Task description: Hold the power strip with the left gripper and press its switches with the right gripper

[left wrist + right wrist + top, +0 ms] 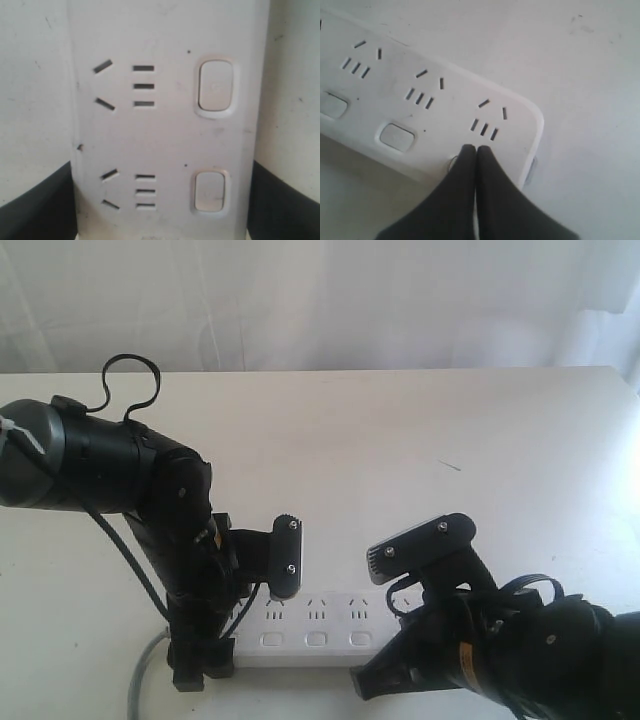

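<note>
I have the power strip (315, 625) lying flat on the white worktop (420, 430), low in the exterior view, with its grey cord (140, 680) trailing off the left end. My left tool (161, 205) stands over that end, its two black fingers (40, 210) straddling the strip's width, one on each long side. In the left wrist view both look pressed against the edges, so I read it as pinching the strip, though the contact line itself is dim. Two of the switches (216, 86) lie in plain sight between those fingers, each beside its socket group.

My right tool (472, 150) has its fingers pressed together into a single point. That point sits on the strip's top face at the last socket group, by the rounded end and in line with the row of switches. The switch there is hidden under the tips, so I cannot tell whether it is pushed in. The next switch along lies bare, near the tips. In the exterior view three switches show between the two tools.
</note>
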